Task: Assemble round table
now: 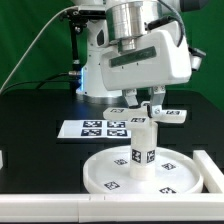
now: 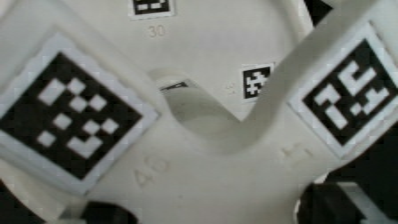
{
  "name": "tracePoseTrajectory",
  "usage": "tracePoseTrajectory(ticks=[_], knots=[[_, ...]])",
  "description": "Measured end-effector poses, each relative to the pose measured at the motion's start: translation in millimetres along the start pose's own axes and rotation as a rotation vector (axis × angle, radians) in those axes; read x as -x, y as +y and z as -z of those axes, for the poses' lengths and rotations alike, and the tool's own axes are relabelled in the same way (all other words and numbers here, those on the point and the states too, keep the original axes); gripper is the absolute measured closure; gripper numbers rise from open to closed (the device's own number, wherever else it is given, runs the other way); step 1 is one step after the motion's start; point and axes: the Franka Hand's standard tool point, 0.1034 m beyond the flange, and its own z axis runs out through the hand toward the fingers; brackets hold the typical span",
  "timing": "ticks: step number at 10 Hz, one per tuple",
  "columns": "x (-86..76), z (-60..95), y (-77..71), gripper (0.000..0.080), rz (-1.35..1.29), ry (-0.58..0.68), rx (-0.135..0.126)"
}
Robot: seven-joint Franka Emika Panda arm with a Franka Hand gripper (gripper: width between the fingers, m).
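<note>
one arm over a black table point(image 1: 35, 125). the disc point(image 1: 97, 172) of the round table lies flat near the front edge, rim up, with square tags point(image 1: 112, 184) on its face. the leg point(image 1: 141, 148) stands upright at the middle of the disc and carries a tag on its side; nothing grips it.

the base piece point(image 1: 172, 113) is held in the gripper over the disc, resting on the top of the leg, tags facing up. the marker board point(image 1: 98, 127) lies behind the disc, toward the exterior view's left.

the gripper point(image 1: 143, 103) is down low with the base piece, at the top of the leg. in the exterior view its two fingers point(image 1: 132, 100) show with a gap between them. they hold the base piece.

wrist view: filled by the base piece point(image 2: 196, 165) at close range, white, with large tags to either side and a smaller tag point(image 2: 254, 82) between them. picture blurred; fingertips not clearly made out.
</note>
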Motion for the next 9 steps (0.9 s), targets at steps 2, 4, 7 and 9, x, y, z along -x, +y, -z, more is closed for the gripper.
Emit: tracePoseTrajectory(ticks=[2, 4, 7, 9], knots=[[0.0, -0.1, 0.3, 0.0354, -0.116, -0.006, -0.005], [0.0, -0.2, 0.3, 0.0354, -0.125, -0.007, -0.009], [3.6, 5.1, 0.0, 0.016, -0.067, -0.043, 0.016], [12.2, 25.1, -7.0, 0.0151, 0.033, -0.118, 0.051]])
